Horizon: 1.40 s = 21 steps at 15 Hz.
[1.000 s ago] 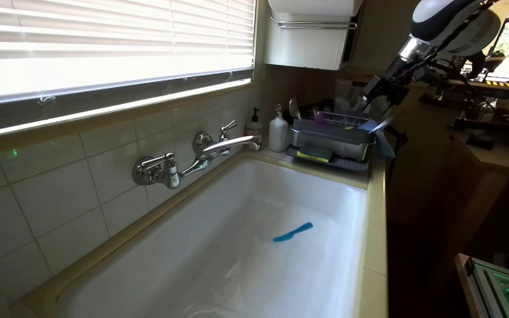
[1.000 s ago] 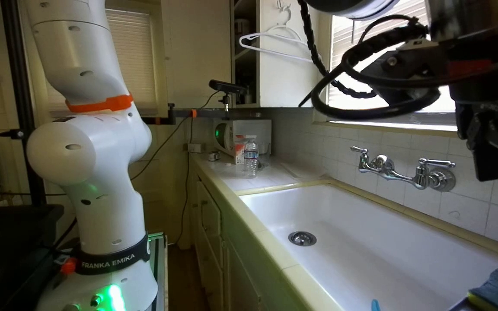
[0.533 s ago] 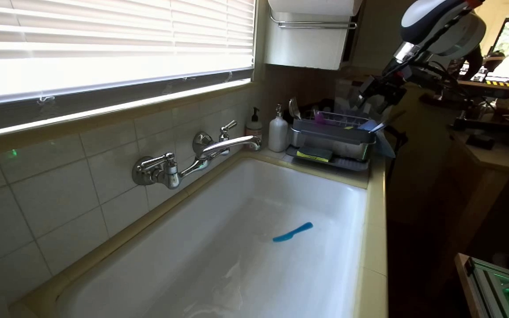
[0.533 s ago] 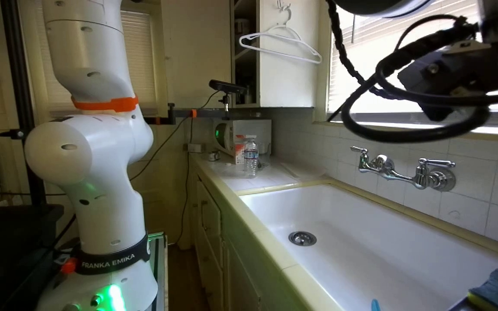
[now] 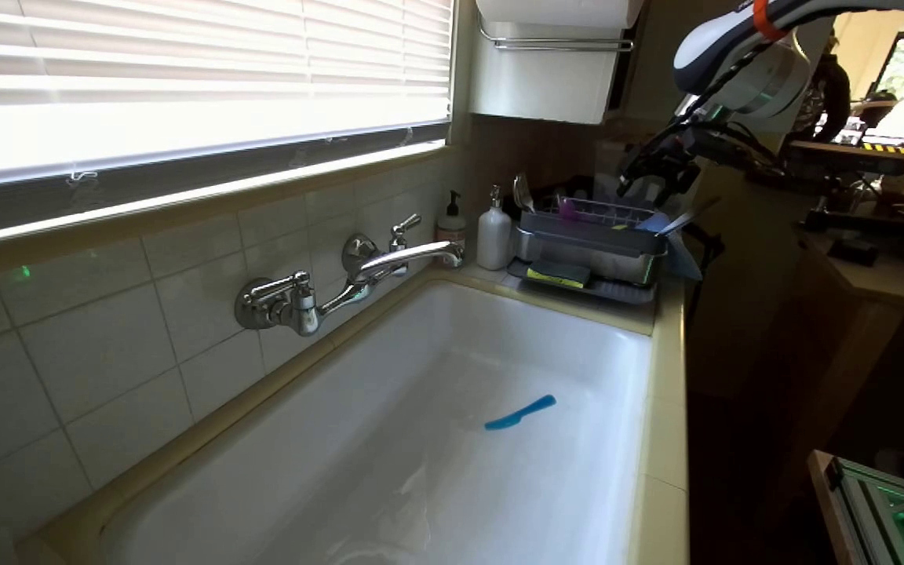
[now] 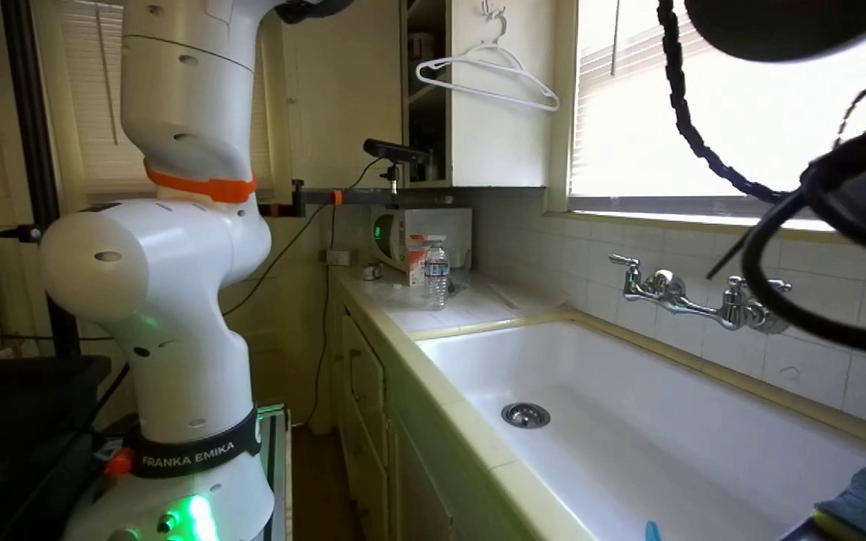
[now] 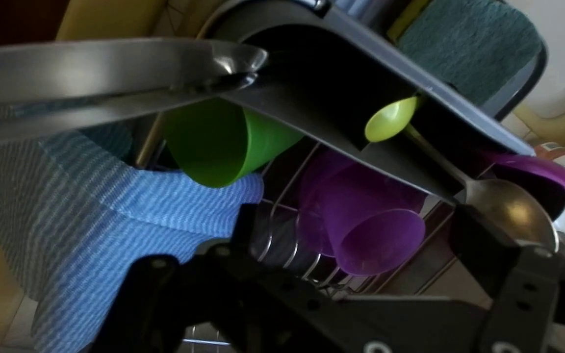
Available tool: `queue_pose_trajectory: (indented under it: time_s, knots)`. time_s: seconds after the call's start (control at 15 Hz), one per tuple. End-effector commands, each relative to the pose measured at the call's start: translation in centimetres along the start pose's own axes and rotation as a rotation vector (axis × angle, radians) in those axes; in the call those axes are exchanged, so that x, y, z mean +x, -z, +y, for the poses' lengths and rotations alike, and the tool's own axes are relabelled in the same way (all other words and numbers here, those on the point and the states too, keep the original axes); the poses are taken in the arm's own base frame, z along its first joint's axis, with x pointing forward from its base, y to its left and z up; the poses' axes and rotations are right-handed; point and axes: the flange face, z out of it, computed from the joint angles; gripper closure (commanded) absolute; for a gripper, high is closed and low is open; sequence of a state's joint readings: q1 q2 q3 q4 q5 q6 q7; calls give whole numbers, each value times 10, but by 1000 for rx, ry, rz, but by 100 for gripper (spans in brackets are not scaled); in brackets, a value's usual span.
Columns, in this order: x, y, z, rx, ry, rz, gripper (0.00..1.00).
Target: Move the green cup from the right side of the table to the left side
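The green cup (image 7: 268,139) lies tilted in the dish rack in the wrist view, its mouth toward the camera. It stands up and left of the jaws, partly behind metal utensils and beside a blue striped cloth. I cannot make it out in either exterior view. My gripper (image 7: 358,218) is open, its fingers wide apart, with nothing between its pads. A purple cup (image 7: 383,240) shows below the gap. In an exterior view the gripper (image 5: 648,184) hangs just above the rack. The white sink basin (image 5: 389,463) shows in both exterior views (image 6: 598,451).
The dish rack (image 5: 589,239) stands at the basin's end with a sponge (image 5: 559,273) and soap bottle (image 5: 493,235). Metal utensils (image 7: 91,68) and a spoon (image 7: 513,211) stick up near the gripper. A blue knife-like stick (image 5: 521,413) lies in the basin. The tap (image 5: 358,275) juts over it.
In an exterior view the arm and gripper have moved left and slightly down over the rack. In an exterior view the gripper has slid out past the right edge.
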State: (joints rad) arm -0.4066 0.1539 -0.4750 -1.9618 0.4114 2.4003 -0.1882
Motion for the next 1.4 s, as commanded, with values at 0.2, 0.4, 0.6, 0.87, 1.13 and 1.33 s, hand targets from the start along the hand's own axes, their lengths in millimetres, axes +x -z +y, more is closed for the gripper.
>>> queue_pose_trajectory:
  time_s: [0.2,0.4,0.6,0.87,1.13,1.33]
  knots:
    - [36,-32,8,-35,-71,-82,0]
    - [41,-44,9,-47,-97,-146,0]
    - [44,-53,11,-61,-120,-191,0]
    - [44,-63,15,-77,-160,-222,0]
    - [43,-63,25,-101,-213,-232,0]
    - [43,-66,30,-88,-241,-239,0]
